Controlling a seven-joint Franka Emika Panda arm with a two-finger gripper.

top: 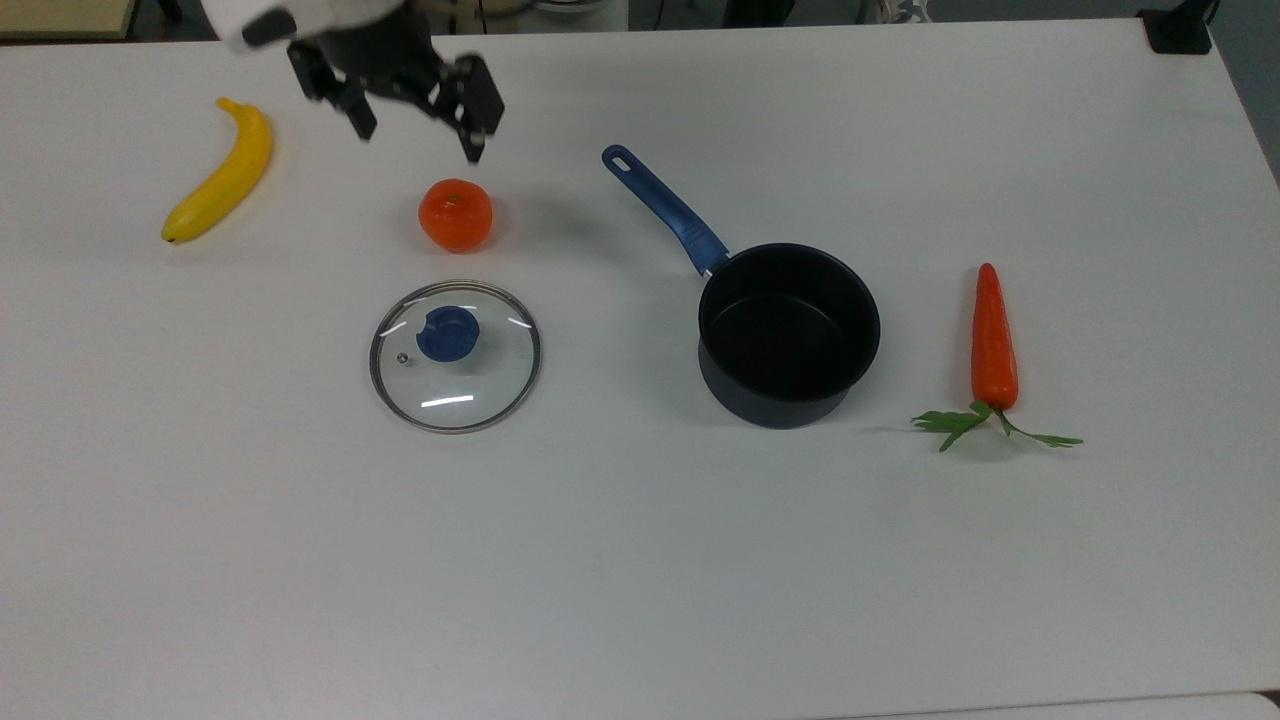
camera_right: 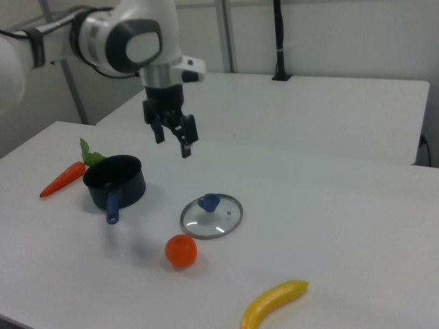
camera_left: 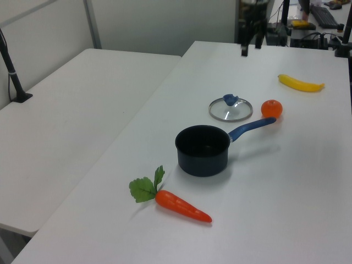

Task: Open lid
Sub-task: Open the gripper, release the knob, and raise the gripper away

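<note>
In the top view, the round clear glass lid (top: 455,356) lies flat on the white table (top: 640,560), left of the dark saucepan (top: 788,335), with the orange fruit (top: 455,214) just beyond it.

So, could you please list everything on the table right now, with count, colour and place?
lid: one, clear glass with blue knob, flat on the table, on the top view's left of the saucepan
saucepan: one, dark with blue handle, uncovered, centre
orange: one, orange, just behind the lid in the top view
banana: one, yellow, the top view's far left
carrot: one, orange with green leaves, the top view's right
gripper: one, black, open, raised above the table, holding nothing
</note>
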